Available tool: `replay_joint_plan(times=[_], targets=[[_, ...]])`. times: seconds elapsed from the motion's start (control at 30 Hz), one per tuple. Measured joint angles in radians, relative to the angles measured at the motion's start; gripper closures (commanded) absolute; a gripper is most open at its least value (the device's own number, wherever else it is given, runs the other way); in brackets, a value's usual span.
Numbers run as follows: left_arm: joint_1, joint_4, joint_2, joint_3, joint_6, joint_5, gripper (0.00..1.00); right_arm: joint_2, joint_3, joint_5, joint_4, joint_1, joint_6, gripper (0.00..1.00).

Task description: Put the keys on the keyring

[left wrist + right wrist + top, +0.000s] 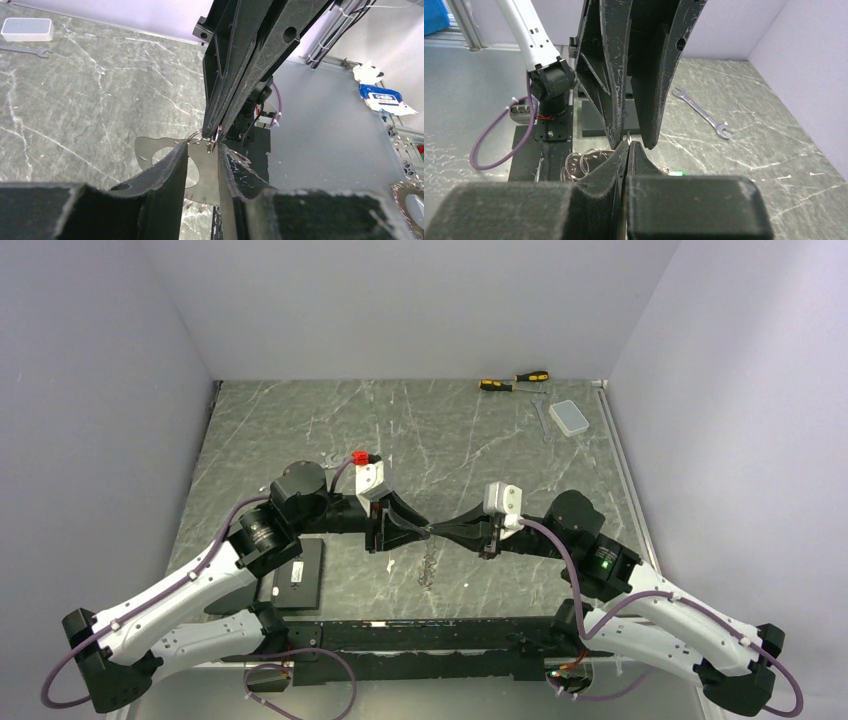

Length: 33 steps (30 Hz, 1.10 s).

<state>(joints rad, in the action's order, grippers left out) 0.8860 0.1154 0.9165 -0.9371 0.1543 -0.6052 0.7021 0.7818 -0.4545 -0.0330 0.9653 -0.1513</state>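
The key [679,173] is nearly all hidden. Only its green head peeks out just behind the right gripper [628,145], and the blade is out of sight. That gripper is closed tight, and a small wire loop of the keyring [584,162] pokes up between its tips. The rest of the loops hang in the air beside it, though the fingers cover the join.

The left gripper [203,147] meets it head-on with its jaws part open, one finger either side of the right tips, and I see nothing clamped in them. Past its fingers shows a thin grey sheet [147,147] with holes; what it is I can't make out. From above, the two black grippers cover the meeting point.

A wrench [701,112], two screwdrivers [513,381] and a small grey box [570,418] lie well apart at the far right. A black box [300,575] sits by the left arm.
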Motion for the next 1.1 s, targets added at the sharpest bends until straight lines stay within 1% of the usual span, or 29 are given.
replay_joint_plan(times=[0.23,0.33,0.4,0.43,0.5,0.63,0.67,0.73,0.8,0.87,0.9,0.97,1.1], targets=[[0.000,-0.003,0.017,0.001,0.001,-0.023,0.74,0.005,-0.003,-0.002,0.007,-0.002,0.004,1.00],[0.000,-0.007,0.017,0.002,0.001,-0.027,0.78,0.006,-0.003,-0.002,0.010,-0.002,0.006,1.00],[0.000,-0.009,0.017,0.002,0.002,-0.031,0.83,0.006,-0.003,-0.002,0.012,-0.002,0.006,1.00],[0.000,-0.011,0.017,0.002,0.002,-0.034,0.90,0.006,-0.003,-0.002,0.013,-0.002,0.006,1.00],[0.000,-0.013,0.017,0.002,0.008,-0.044,1.00,0.009,-0.003,-0.002,0.018,-0.002,0.006,1.00],[0.000,-0.014,0.017,0.002,0.005,-0.053,1.00,0.011,-0.003,-0.001,0.020,-0.005,0.015,1.00],[0.000,-0.014,0.017,0.002,0.005,-0.054,1.00,0.011,-0.003,-0.001,0.020,-0.005,0.018,0.96],[0.000,-0.016,0.016,0.005,0.006,-0.053,1.00,0.012,-0.003,0.000,0.020,-0.006,0.022,0.79],[0.000,-0.024,0.015,0.013,0.010,-0.053,1.00,0.014,-0.003,0.003,0.019,-0.006,0.024,0.61],[0.000,-0.025,0.013,0.021,0.020,-0.055,1.00,0.014,-0.004,0.017,0.019,-0.008,0.021,0.48],[0.001,-0.028,0.011,0.028,0.021,-0.049,1.00,0.013,-0.003,0.020,0.024,-0.009,0.024,0.43],[0.001,-0.039,0.010,0.042,0.027,-0.040,1.00,0.008,-0.003,0.019,0.027,-0.005,0.026,0.39],[0.001,-0.068,0.008,0.080,0.047,-0.014,1.00,-0.023,-0.006,0.043,0.027,-0.002,0.021,0.36]])
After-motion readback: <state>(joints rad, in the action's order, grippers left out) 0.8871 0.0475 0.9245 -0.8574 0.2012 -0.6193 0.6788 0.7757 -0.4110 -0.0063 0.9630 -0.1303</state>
